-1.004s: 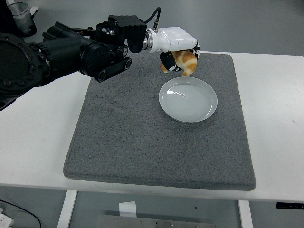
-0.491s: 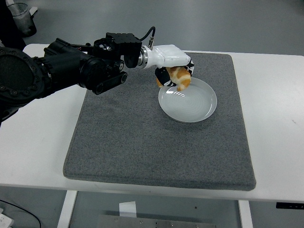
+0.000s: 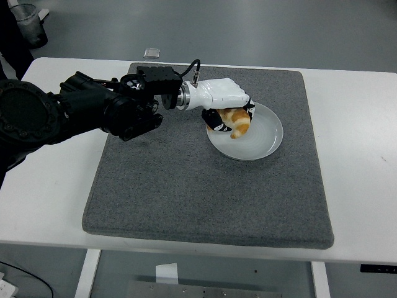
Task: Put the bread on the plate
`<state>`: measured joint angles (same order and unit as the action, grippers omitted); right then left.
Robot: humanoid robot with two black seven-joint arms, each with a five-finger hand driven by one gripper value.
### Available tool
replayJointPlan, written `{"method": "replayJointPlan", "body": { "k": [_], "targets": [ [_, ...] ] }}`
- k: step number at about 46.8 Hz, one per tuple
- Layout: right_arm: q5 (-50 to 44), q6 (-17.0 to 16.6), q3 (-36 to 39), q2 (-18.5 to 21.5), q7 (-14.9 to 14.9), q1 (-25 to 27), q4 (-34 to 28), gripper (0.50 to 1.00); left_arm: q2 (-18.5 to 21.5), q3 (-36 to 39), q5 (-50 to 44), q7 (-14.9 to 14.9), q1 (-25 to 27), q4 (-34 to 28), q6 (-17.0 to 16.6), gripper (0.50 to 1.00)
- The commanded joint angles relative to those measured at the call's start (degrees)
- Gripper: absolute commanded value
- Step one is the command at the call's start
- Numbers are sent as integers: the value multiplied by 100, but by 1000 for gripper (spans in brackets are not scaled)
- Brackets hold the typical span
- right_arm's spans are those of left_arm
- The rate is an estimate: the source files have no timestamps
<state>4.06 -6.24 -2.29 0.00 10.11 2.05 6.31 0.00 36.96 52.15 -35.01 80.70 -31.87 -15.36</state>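
Golden-brown bread (image 3: 237, 121) is held in the left hand (image 3: 226, 112), whose fingers are curled down around it from above. The bread is positioned over the left part of the plate (image 3: 263, 139), low above or perhaps touching the dish; contact cannot be confirmed from this view. The plate sits on a grey mat (image 3: 186, 180) on the white desk (image 3: 49, 186). The right hand is not seen.

Handling, judged: the bread is taken to be light, soft and easily crushed, with a dry crust that should not slip. A broad, gentle hold across its middle is preferred over a fingertip pinch. The plate looks smooth and glazed, so the bread may slide a little on release.
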Motion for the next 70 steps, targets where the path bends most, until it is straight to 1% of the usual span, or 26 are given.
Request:
{"method": "replayJointPlan", "body": {
  "k": [1, 18, 35, 70],
  "targets": [
    [-2, 0, 0, 0, 0, -2, -7, 932, 0, 4, 75, 1, -46, 5, -72, 500],
    [-2, 0, 0, 0, 0, 6, 1, 932, 0, 13, 199, 1, -151, 14, -152, 500],
    [-2, -9, -9, 0, 0, 6, 1, 932, 0, 57, 295, 1, -327, 102, -336, 500],
    [-2, -9, -9, 0, 0, 6, 1, 932, 0, 48, 278, 1, -327, 295, -336, 500]
  ]
}}
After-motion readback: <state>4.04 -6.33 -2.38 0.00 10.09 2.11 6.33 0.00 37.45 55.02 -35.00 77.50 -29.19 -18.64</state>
